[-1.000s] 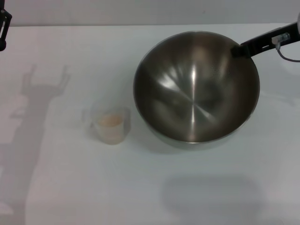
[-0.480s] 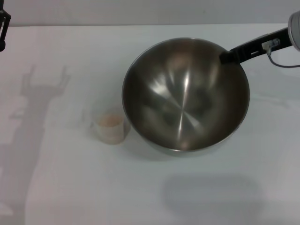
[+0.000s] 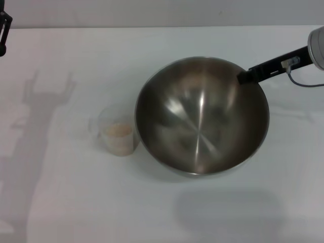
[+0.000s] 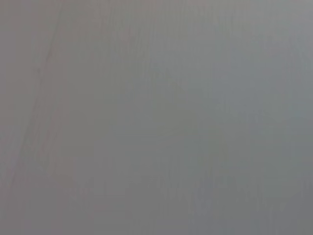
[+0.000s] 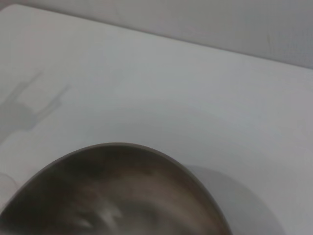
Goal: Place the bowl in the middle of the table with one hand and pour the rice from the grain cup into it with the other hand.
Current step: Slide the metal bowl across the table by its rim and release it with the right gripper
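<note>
The bowl (image 3: 201, 115), large and shiny steel, is in the middle of the white table (image 3: 76, 202) in the head view, its left rim close beside the grain cup (image 3: 117, 132). The small clear cup stands upright with pale rice (image 3: 118, 131) in it. My right gripper (image 3: 245, 77) reaches in from the right and grips the bowl's far right rim. The bowl's rim also shows in the right wrist view (image 5: 115, 147). My left gripper (image 3: 3, 28) is at the far left edge, high and away from the cup. The left wrist view shows only plain grey.
The arms cast shadows on the table's left side (image 3: 40, 101) and near the front (image 3: 228, 210). A grey wall runs behind the table's far edge (image 3: 152, 12).
The right gripper has carried the bowl left and then nearer, so its rim now sits close by the cup. The cup and the left arm have not moved.
</note>
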Controlling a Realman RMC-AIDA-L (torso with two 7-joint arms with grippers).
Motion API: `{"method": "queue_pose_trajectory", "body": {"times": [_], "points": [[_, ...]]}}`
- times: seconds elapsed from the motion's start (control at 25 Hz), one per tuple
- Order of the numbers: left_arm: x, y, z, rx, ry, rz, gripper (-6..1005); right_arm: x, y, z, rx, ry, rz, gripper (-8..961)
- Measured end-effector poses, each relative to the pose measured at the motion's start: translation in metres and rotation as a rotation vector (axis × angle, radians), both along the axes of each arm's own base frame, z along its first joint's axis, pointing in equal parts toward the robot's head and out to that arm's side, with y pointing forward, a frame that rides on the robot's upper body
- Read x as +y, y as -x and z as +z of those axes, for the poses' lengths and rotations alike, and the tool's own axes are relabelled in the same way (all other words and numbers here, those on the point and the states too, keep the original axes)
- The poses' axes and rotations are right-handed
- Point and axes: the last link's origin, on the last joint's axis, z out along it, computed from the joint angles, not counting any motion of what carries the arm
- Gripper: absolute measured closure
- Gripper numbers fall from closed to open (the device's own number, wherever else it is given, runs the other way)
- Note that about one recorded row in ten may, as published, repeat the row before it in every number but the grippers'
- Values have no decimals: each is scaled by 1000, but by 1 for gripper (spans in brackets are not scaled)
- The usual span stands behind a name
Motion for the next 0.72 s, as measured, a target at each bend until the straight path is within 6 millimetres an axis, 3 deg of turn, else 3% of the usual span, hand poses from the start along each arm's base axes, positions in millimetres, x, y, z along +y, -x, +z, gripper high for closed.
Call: {"method": "queue_pose_trajectory", "body": {"times": [0.72], "points": [[-2,-1,-1,-2,1,-5,138,1,-3,-2,-52,4,1,899]]}}
